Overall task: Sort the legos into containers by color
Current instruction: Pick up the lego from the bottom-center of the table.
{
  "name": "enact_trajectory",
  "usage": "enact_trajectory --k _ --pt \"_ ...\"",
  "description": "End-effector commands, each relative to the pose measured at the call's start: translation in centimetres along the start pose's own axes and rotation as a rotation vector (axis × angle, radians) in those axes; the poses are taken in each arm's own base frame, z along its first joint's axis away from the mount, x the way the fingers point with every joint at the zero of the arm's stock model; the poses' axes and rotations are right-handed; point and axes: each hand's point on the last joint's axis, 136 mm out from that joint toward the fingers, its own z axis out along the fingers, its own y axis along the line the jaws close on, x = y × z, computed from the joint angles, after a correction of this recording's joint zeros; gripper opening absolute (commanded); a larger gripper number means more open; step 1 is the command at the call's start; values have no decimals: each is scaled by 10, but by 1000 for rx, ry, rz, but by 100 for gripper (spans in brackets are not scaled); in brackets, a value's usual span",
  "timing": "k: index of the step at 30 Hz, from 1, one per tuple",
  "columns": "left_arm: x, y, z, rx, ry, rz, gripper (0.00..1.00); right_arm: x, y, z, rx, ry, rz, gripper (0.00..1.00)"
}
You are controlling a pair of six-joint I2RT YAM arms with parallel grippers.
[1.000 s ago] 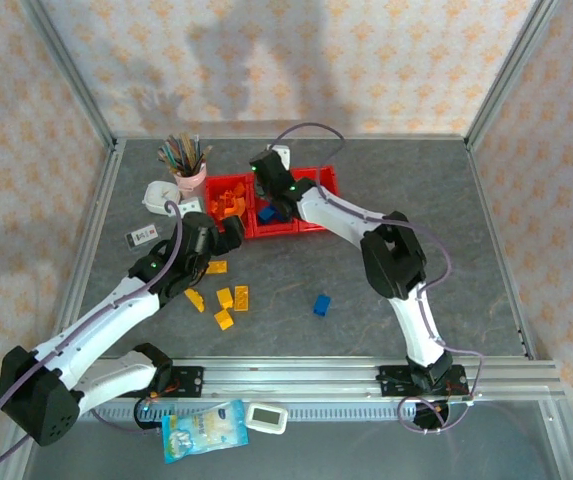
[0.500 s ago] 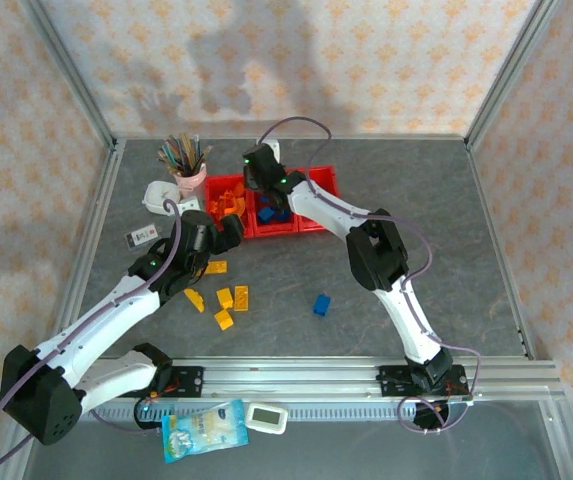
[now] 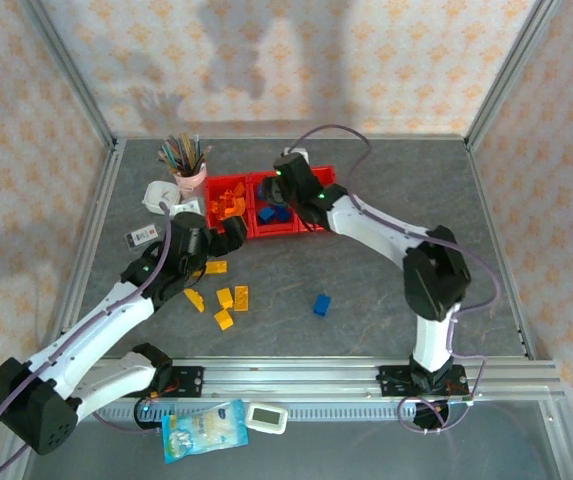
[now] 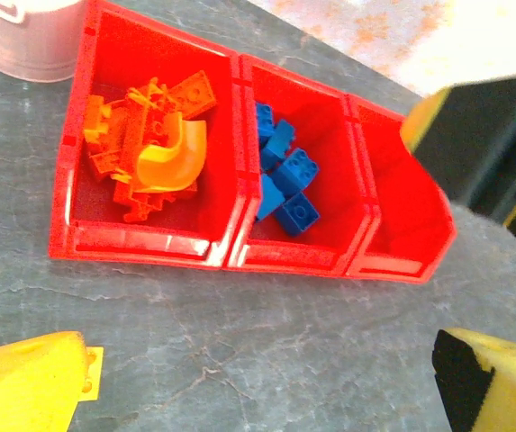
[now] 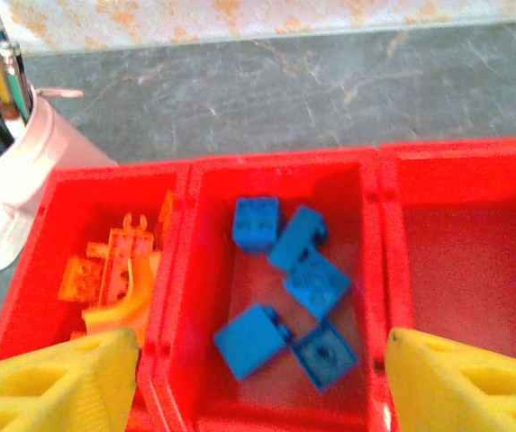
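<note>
The red bins [image 3: 266, 205] sit in a row in the upper middle of the top view. The left bin [image 4: 140, 236] holds orange legos [image 4: 154, 148], piled too close to count. The middle bin [image 5: 208, 261] holds five blue legos [image 5: 316, 283]. The right bin [image 5: 474, 261] is cut off at the right edge of the frame.

Lower down on the table [image 3: 386, 280] lie yellow legos [image 3: 225, 297] and, further right, one blue lego [image 3: 321, 305].

The right gripper [image 5: 262, 378] hangs over the middle bin. Its fingers [image 5: 59, 382] are wide apart and hold nothing. Only their tips show, in the bottom corners.

The left gripper [image 4: 262, 378] is over the table just below the bins. It is spread wide too, with nothing in it.

A dark blurry shape [image 4: 483, 135] at the right of the left wrist view is too hard to make out.

A pink cup of pencils [image 3: 188, 165] stands to the upper left of the bins.
</note>
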Motion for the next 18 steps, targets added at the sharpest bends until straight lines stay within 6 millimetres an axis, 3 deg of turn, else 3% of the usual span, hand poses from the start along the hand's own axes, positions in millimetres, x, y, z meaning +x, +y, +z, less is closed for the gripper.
enact_trajectory --k 1,8,15,18 --pt "22 0 -4 35 66 12 99 25 -14 -18 30 34 29 76" --pt "61 -16 -9 116 142 85 99 100 -53 -56 157 148 39 82" --pt "94 -27 -11 159 185 124 99 161 -87 -95 267 232 142 87" --pt "104 -32 -13 188 191 128 99 184 -89 -106 288 258 173 89"
